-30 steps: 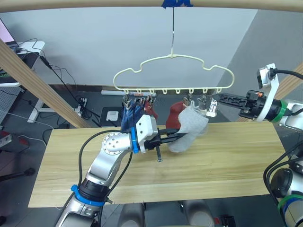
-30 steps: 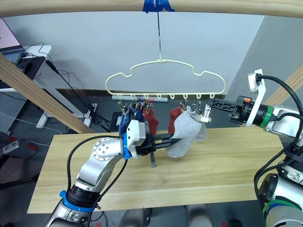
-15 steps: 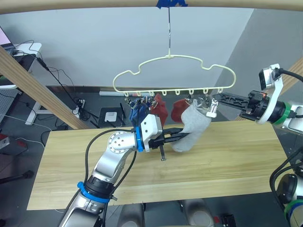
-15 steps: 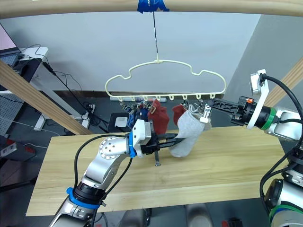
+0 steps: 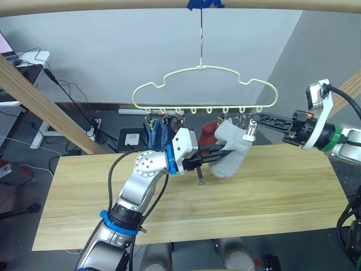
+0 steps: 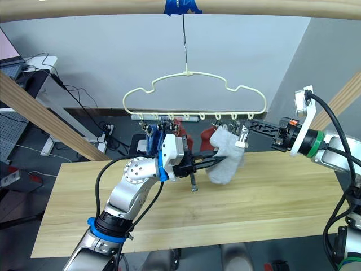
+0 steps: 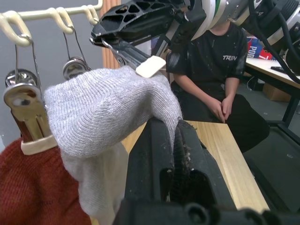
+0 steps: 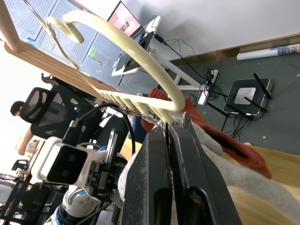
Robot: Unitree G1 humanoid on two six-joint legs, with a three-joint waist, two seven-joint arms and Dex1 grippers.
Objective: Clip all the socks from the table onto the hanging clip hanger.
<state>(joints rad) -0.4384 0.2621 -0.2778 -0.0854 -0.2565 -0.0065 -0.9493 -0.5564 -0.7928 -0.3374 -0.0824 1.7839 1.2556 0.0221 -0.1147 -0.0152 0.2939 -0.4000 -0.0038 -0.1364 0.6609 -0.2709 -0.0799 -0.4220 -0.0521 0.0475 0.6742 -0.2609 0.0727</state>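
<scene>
The clip hanger (image 5: pixel 206 84) hangs by its long hook in the upper middle of the left eye view, its cloud-shaped wire spanning the centre of the frame above the table (image 5: pixel 271 192). Along its bar, at the left end, two blue socks (image 5: pixel 155 133) dangle from clips, with a rust red sock (image 6: pixel 176 127) just beside them. Another rust red sock (image 5: pixel 209 130) hangs right of centre, partly behind a light grey sock (image 5: pixel 230 149).

The left gripper (image 5: pixel 213 156) reaches in from the centre left of the frame, its fingers (image 7: pixel 154 154) pressed together on the lower part of the grey sock, which it holds lifted above the tabletop. In the left wrist view the grey knit drapes over the fingertips, with a metal clip (image 7: pixel 26 112) and red fabric at the left edge.

The right gripper (image 5: pixel 256 119) comes in from the right edge, its long black fingers closed on a small clip (image 5: pixel 249 131) at the bar's right end, which touches the grey sock's upper edge. A seated person (image 7: pixel 220 70) in a black shirt shows in the left wrist view's upper right
</scene>
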